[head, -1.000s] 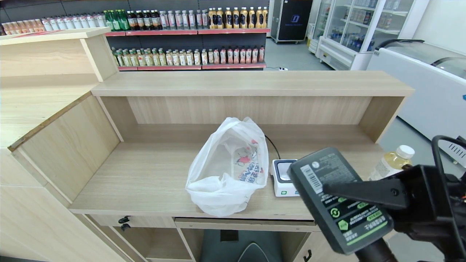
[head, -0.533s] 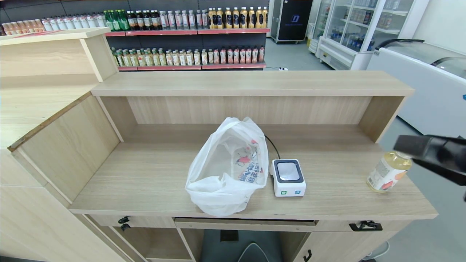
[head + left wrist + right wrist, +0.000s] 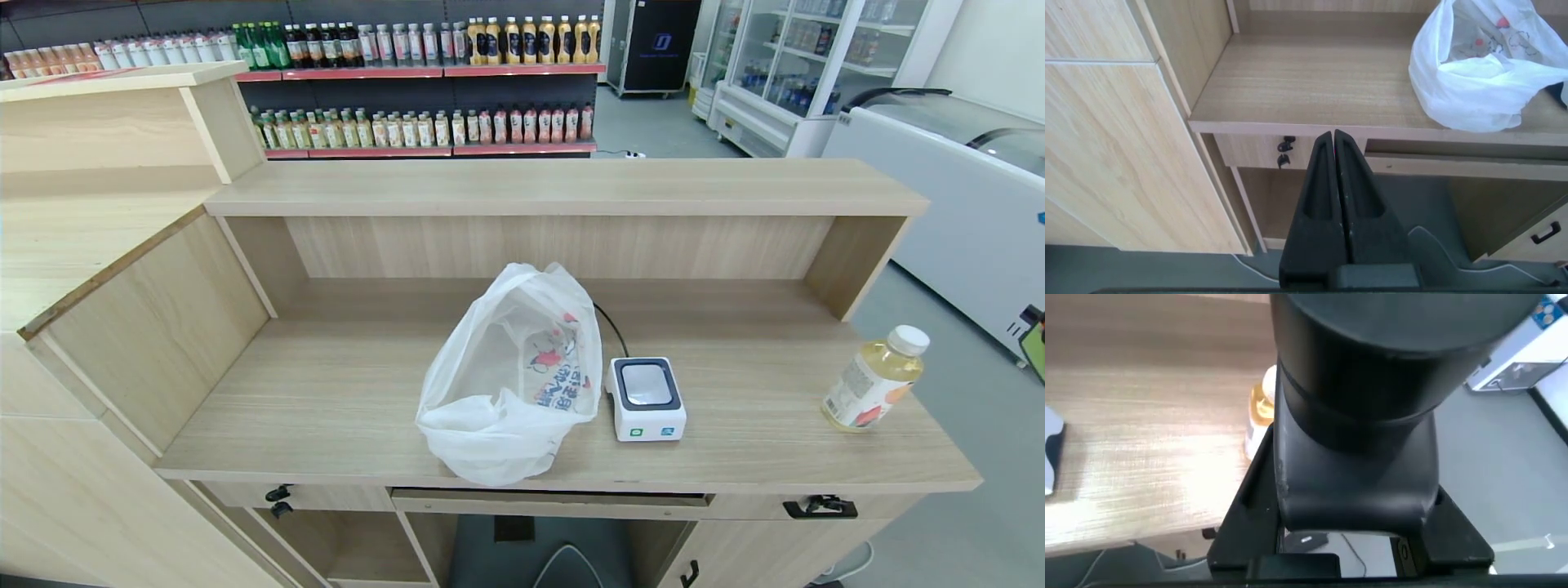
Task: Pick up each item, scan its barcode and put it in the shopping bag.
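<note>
the counter [image 3: 343,392] is a light wood checkout surface with a raised back ledge. its front edge and a keyed drawer [image 3: 1284,152] appear in the left wrist view.

the shopping bag [image 3: 506,384] is white translucent plastic and stands open near the middle of the counter. pink and blue print shows on its wall, but the contents cannot be identified. in the left wrist view the bag is cut off at the frame edge.

the black item [image 3: 1364,392] sits in the right claw [image 3: 1351,498], off the counter's right end. the fingers pinch it from both sides, and it hides their tips. the item's shape is hard to make out.

the bottle [image 3: 873,380] holds pale yellow liquid, has a white cap, and stands near the counter's right end. in the right wrist view the black item covers most of it.

the scanner [image 3: 645,398] sits just right of the bag. its cable runs behind the bag.

the left claw [image 3: 1335,204] hangs below the counter front, fingers pressed together, gripping nothing.
</note>
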Controlling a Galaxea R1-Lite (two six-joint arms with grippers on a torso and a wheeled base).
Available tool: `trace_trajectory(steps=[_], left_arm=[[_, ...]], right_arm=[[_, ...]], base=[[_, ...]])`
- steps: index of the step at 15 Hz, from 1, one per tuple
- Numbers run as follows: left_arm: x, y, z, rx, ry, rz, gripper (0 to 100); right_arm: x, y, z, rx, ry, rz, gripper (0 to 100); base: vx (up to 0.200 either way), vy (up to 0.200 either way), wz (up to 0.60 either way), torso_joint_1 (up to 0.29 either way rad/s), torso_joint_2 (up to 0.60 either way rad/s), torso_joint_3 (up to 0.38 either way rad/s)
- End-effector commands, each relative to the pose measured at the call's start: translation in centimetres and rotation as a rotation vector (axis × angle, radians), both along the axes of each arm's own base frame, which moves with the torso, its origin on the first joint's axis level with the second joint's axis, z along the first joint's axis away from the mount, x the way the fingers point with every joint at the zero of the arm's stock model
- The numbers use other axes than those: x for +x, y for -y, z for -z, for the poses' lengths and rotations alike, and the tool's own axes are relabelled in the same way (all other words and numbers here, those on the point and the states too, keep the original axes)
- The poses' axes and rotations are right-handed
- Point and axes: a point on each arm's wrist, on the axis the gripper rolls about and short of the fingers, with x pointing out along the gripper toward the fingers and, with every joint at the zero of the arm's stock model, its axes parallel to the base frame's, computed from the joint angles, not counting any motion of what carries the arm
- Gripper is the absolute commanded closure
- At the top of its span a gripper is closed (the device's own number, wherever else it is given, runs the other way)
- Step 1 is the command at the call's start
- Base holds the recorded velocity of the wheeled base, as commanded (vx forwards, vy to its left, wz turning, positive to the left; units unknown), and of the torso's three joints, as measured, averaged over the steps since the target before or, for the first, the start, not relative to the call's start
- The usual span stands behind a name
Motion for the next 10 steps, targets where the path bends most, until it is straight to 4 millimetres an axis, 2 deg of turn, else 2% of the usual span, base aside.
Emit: trace_trajectory(steps=[1,5,8,9,10], left_arm=[[0.0,0.0,0.0,0.000,0.000,-0.001,100],[0.0,0.0,0.0,0.000,0.000,-0.001,100],[0.0,0.0,0.0,0.000,0.000,-0.001,100],[0.0,0.0,0.0,0.000,0.000,-0.001,100],[0.0,0.0,0.0,0.000,0.000,-0.001,100]], right_arm=[[0.4,0.0,0.9,0.013,-0.036,-0.009,100],[1.1,-0.5,1.0,0.046,-0.026,-0.062,100],[2.1,-2.0,0.6,0.072,0.016,-0.214,100],[2.5,-2.9,0.0,0.125,0.046,-0.284,100],[3.0,-4.0,-0.3,0.284,0.064,-0.404,100]], base=[[0.000,0.000,0.00,0.000,0.00,0.000],[0.000,0.000,0.00,0.000,0.00,0.000],[0.000,0.000,0.60,-0.004,0.00,-0.001],[0.000,0.000,0.60,0.007,0.00,-0.007],[0.000,0.000,0.60,-0.002,0.01,-0.002]])
